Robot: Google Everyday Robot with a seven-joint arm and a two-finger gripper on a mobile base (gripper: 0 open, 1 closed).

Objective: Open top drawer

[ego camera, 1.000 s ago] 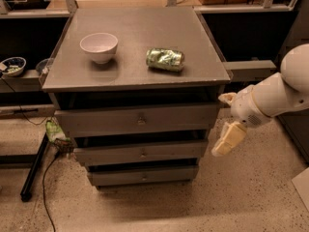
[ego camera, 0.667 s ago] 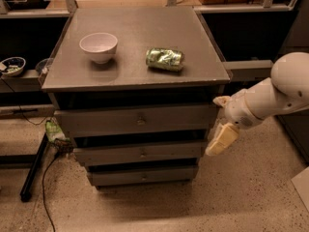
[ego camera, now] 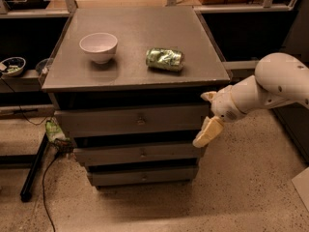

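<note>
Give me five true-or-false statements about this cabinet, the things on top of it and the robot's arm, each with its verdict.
1. The top drawer is shut. True.
2. The bowl lies upside down. False: it stands upright on the left of the cabinet top.
3. The can lies on its side, right of the bowl. True.
4. The pincer is on the top drawer's knob. False: it is at the drawer's right end, away from the central knob.
5. The cabinet has two drawers. False: three.

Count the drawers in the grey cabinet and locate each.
3, stacked: the top drawer under the tabletop, middle drawer below, bottom drawer lowest. The gripper is at the top drawer's right end.
</note>
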